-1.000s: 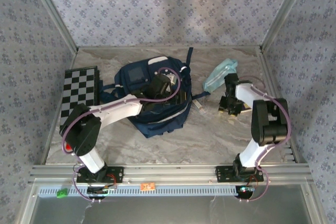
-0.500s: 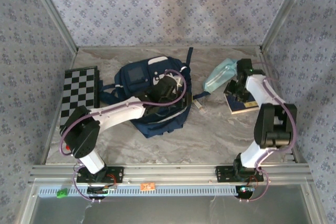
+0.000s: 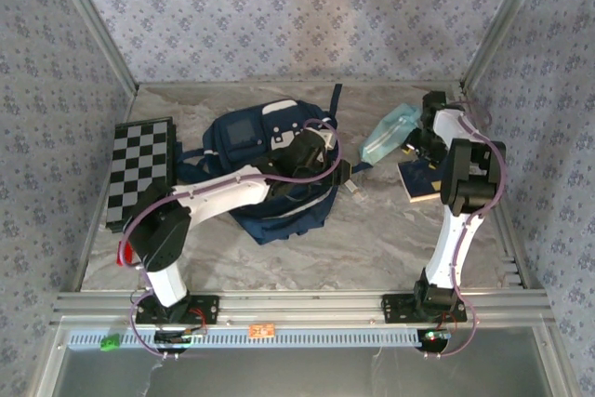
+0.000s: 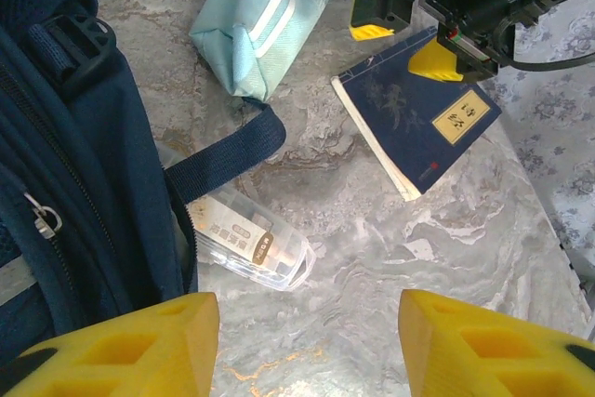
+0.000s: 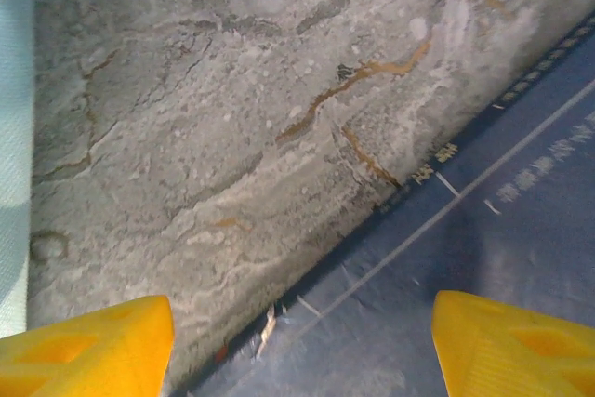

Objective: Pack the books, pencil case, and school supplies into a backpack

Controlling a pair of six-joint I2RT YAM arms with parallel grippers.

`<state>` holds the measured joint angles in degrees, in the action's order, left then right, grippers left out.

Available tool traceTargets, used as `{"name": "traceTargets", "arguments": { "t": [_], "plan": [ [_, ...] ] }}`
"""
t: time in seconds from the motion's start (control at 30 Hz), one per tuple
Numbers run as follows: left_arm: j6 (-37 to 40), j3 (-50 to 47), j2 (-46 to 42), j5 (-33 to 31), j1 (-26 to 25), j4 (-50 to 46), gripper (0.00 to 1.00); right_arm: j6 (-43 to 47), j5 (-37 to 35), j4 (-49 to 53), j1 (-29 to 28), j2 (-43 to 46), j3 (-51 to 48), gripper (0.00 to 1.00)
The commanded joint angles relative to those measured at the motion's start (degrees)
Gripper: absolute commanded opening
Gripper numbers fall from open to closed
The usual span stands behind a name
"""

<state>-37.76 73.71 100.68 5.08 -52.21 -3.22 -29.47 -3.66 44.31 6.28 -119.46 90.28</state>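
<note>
Right gripper (image 5: 297,350), jaws apart, hovers over an edge of the navy book (image 4: 414,123) on the worktop (image 4: 372,258), near the pencil case (image 4: 270,6). Likely step: picking up this book. Next, pinch that edge and carry it to the backpack (image 3: 244,132).

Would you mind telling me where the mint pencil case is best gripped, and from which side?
Grip the pencil case across its narrow width near mid-length, coming down from above. It lies flat on the table, long, narrow and soft; a middle hold should limit sagging.
</note>
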Motion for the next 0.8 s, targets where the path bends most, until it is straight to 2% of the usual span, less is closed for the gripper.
{"name": "traceTargets", "arguments": {
  "t": [0.0,0.1,0.17,0.4,0.6,0.7,0.77],
  "plan": [
    [1.33,2.67,1.13,-0.45,-0.27,-1.39,0.55,-2.63,0.59,1.89,0.23,-2.67,2.36,0.74],
    [1.24,2.84,1.36,-0.24,-0.34,-1.96,0.58,-3.84,-0.48,3.31,-0.48,-1.38,-0.77,0.72],
    [1.15,2.51,1.36,-0.03,-0.52,-1.7,0.6,-4.94,-2.29,2.2,-0.79,1.38,-5.37,0.69],
    [0.08,2.17,1.45,0.55,-0.79,-2.31,0.65,-5.21,-2.03,-0.77,-1.49,12.44,-21.37,0.62],
    [-2.52,-0.37,-1.32,-1.39,-1.74,-3.24,0.66,-5.51,2.01,-2.29,-5.76,24.46,-37.02,0.61],
    [-3.59,-2.25,-2.92,-0.97,-2.45,-1.28,0.67,-5.75,4.54,-2.26,-7.25,30.54,-41.14,0.61],
    [-3.91,-1.71,-2.87,-0.6,-3.18,-1.58,0.67,-5.84,6.01,-0.29,-5.93,34.74,-41.45,0.62]
  ]
}}
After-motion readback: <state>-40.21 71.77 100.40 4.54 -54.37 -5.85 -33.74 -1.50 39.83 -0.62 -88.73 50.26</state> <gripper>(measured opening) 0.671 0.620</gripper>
